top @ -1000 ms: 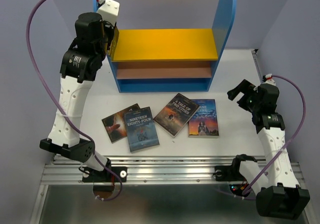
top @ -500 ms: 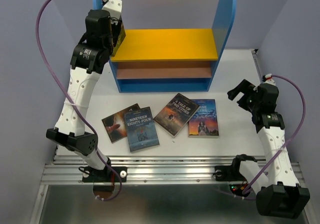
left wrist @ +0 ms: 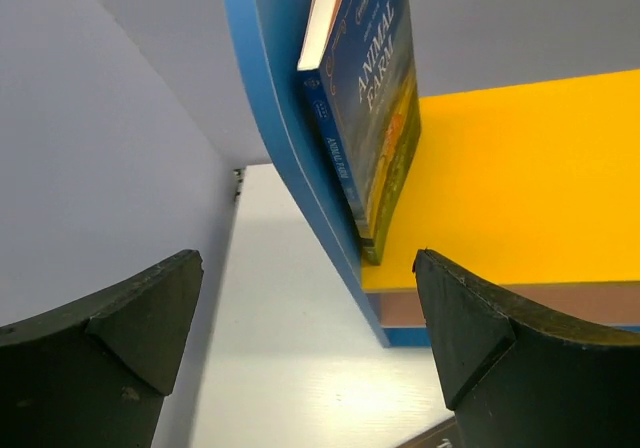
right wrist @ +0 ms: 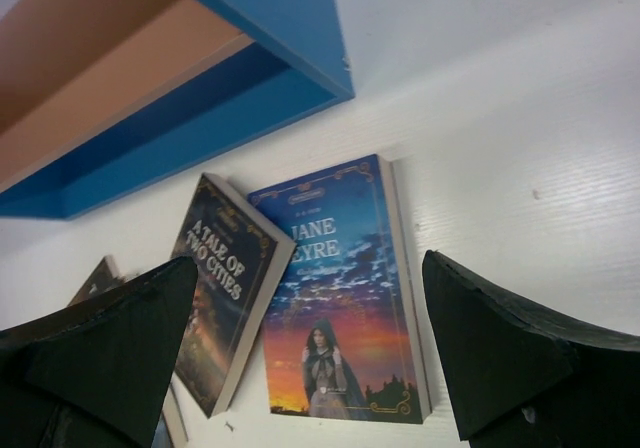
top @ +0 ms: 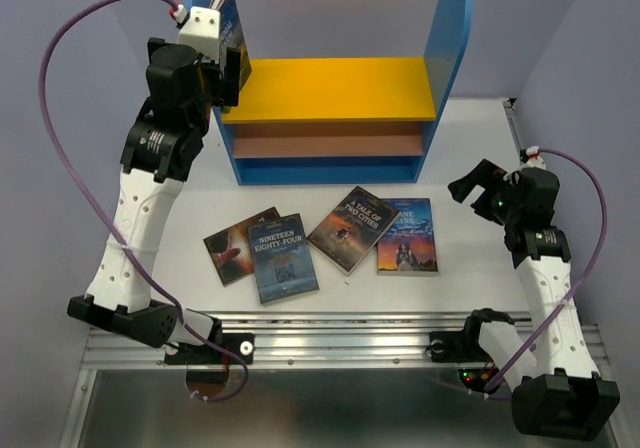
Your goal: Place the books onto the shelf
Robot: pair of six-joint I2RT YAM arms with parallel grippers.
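Jaws of the left gripper [left wrist: 305, 268] stood wide apart, clear of the Animal Farm book [left wrist: 375, 118]. It stood on the yellow board [left wrist: 520, 168] of the shelf [top: 448, 38], upper left of the overhead view, long axis vertical, leaning on the blue side panel [left wrist: 280, 118]. The right gripper [right wrist: 310, 263] gaped empty near Jane Eyre [right wrist: 340, 288]. Four paperbacks [top: 285, 258] lay flat mid-frame on the tabletop [top: 470, 128], long axes roughly up-frame. They looked light, thin and bendy; a long edge seemed the likeliest hold.
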